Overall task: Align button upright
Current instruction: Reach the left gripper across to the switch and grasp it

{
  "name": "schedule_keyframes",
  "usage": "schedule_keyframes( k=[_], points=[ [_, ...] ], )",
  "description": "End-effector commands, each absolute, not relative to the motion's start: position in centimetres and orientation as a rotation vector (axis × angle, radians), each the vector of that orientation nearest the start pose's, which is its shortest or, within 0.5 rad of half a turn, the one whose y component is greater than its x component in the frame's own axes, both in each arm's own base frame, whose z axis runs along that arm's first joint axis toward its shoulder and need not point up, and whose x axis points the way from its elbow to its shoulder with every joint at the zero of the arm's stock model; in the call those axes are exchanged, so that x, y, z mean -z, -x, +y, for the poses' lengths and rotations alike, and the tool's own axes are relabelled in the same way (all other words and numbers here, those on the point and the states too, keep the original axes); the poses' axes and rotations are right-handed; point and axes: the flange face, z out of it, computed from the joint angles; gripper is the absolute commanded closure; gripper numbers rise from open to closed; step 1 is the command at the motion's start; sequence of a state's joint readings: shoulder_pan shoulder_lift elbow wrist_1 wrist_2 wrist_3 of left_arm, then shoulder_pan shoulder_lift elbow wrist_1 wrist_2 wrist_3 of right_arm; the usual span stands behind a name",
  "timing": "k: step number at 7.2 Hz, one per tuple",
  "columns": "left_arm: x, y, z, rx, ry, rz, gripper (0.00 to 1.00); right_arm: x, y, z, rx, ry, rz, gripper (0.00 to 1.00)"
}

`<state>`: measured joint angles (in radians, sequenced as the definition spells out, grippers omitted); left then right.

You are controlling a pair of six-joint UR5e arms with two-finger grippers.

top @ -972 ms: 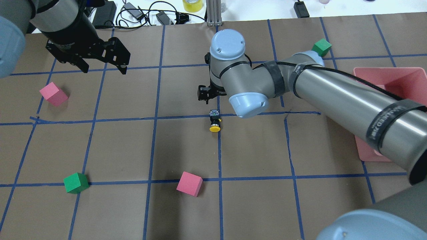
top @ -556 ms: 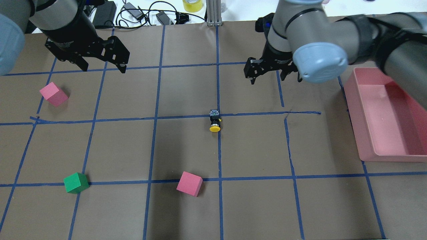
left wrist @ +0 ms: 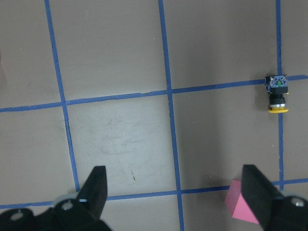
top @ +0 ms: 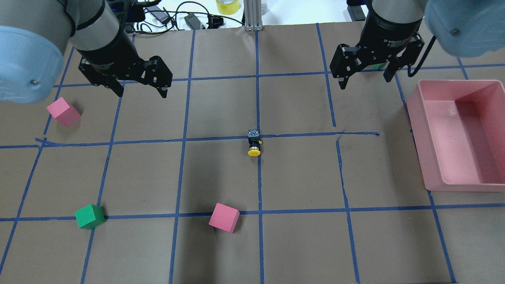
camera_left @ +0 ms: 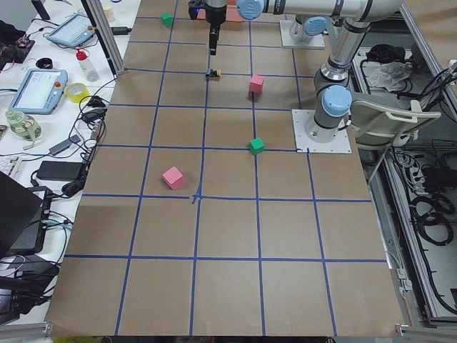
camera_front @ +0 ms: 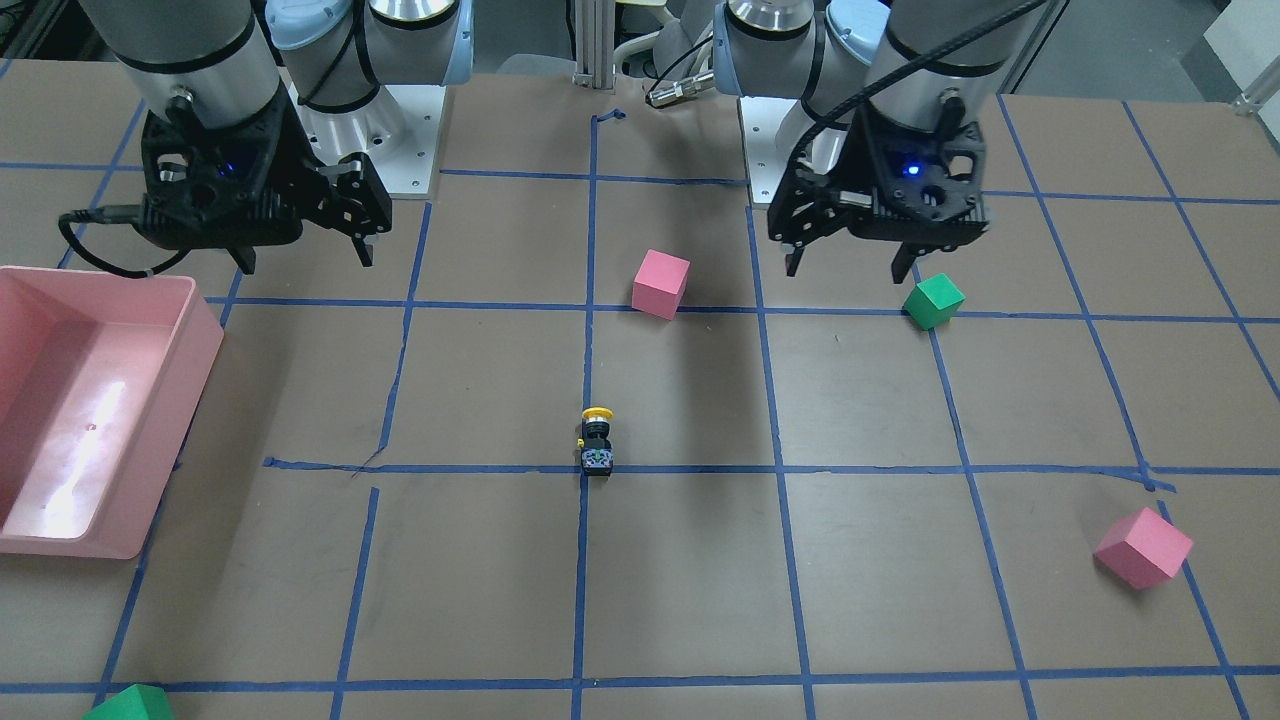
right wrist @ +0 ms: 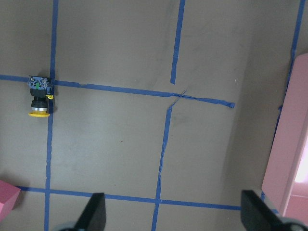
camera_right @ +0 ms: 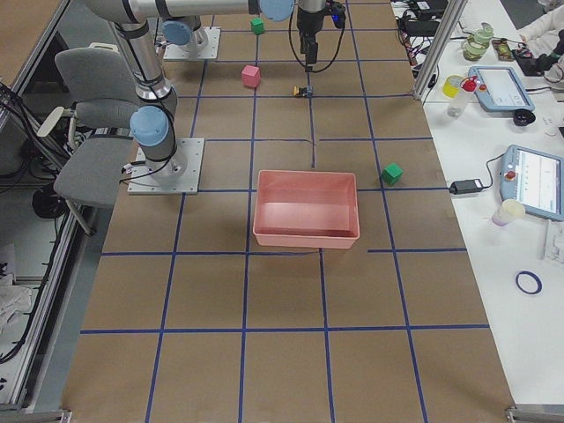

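The button [top: 254, 144] lies on its side on a blue tape line at the table's middle, its yellow cap toward the robot and its base block away. It also shows in the front view [camera_front: 597, 440], the left wrist view [left wrist: 278, 94] and the right wrist view [right wrist: 39, 96]. My left gripper [top: 142, 92] is open and empty, raised at the far left, well away from the button. My right gripper [top: 365, 82] is open and empty, raised at the far right. Both show from the front, and each from its own side.
A pink bin [top: 420, 142] stands at the right edge. Pink cubes sit at far left [top: 63, 111] and near centre [top: 224, 217]. A green cube [top: 90, 216] sits at near left; another [top: 378, 66] is mostly hidden behind the right gripper.
My right arm has pulled back from just beyond the button to the far right. My left gripper has shifted a little right. The button has not moved.
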<state>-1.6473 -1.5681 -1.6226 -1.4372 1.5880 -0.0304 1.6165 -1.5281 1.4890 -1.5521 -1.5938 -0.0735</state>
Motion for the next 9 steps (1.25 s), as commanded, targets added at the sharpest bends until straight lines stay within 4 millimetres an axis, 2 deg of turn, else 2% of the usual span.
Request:
schedule_keyframes(
  k=[1, 2, 3, 4, 6, 7, 9],
  points=[
    [-41.5, 22.7, -46.4, 0.381, -0.051, 3.14, 0.0, -51.7, -15.5, -51.7, 0.217, 0.189, 3.155, 0.0],
    [-37.2, 24.5, -44.8, 0.534, 0.0, 3.156, 0.0, -51.1, -15.4, -51.7, 0.208, 0.184, 3.153, 0.0],
    [-33.5, 26.2, -43.0, 0.629, -0.044, 3.158, 0.0, -51.0, -15.4, -52.0, 0.254, 0.176, 3.15, 0.0],
    [-30.5, 27.2, -41.9, 0.728, 0.001, 3.127, 0.0, -50.9, -15.4, -52.1, 0.285, 0.173, 3.147, 0.0],
    [-25.6, 27.9, -41.5, 0.875, 0.033, 3.118, 0.0, -50.5, -15.4, -52.2, 0.283, 0.171, 3.148, 0.0],
    [-23.5, 29.5, -41.3, 0.929, 0.155, 3.149, 0.0, -50.2, -15.4, -52.1, 0.276, 0.171, 3.144, 0.0],
    [-19.5, 31.4, -40.9, 0.964, 0.159, 3.112, 0.0, -49.8, -15.5, -52.1, 0.263, 0.171, 3.128, 0.0]
  ],
)
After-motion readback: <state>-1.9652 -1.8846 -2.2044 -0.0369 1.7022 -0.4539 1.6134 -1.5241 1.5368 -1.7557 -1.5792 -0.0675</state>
